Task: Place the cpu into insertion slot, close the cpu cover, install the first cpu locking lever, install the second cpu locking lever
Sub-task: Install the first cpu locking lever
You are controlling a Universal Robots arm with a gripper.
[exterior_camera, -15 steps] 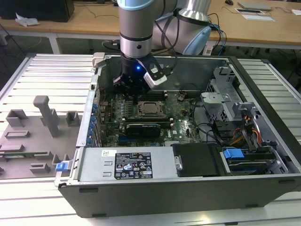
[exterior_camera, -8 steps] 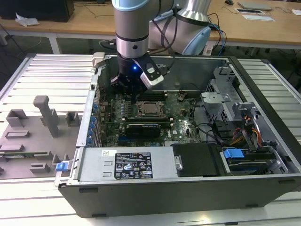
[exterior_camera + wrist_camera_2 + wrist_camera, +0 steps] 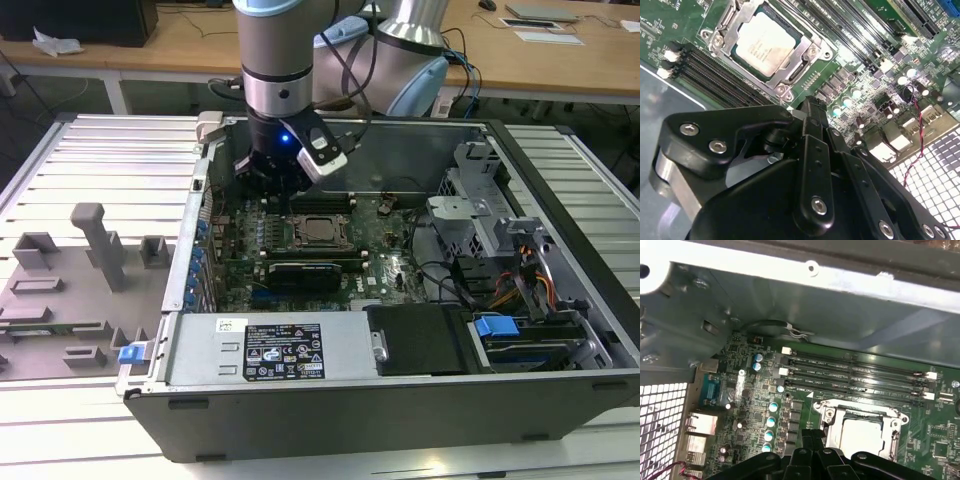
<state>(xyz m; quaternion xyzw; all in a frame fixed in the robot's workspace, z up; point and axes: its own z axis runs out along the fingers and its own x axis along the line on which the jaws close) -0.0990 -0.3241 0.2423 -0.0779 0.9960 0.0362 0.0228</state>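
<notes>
Just beyond the fingertips of the gripper (image 3: 810,107) the green motherboard (image 3: 392,250) is crowded. A row of pale round capacitors (image 3: 772,420) stands to one side of the fingers. The long black memory slots (image 3: 855,372) run past them on the far side of the socket, against the grey case wall (image 3: 840,315). A red and black wire (image 3: 917,125) trails over the board next to the perforated grille (image 3: 935,170), well off to the side of the fingers.

The cpu (image 3: 765,44) lies flat in the insertion slot (image 3: 298,230), a little ahead of the fingertips and not touched by them. The cpu cover (image 3: 801,52) is down over it, its silver frame ringing the chip. How the locking levers sit I cannot tell.

In the exterior view the arm (image 3: 280,60) drops straight down into the open case. Its wrist is upright and the gripper points down at the board, just to the exterior view's left of the socket. The fingers are drawn together with nothing between them and hang above the board.
</notes>
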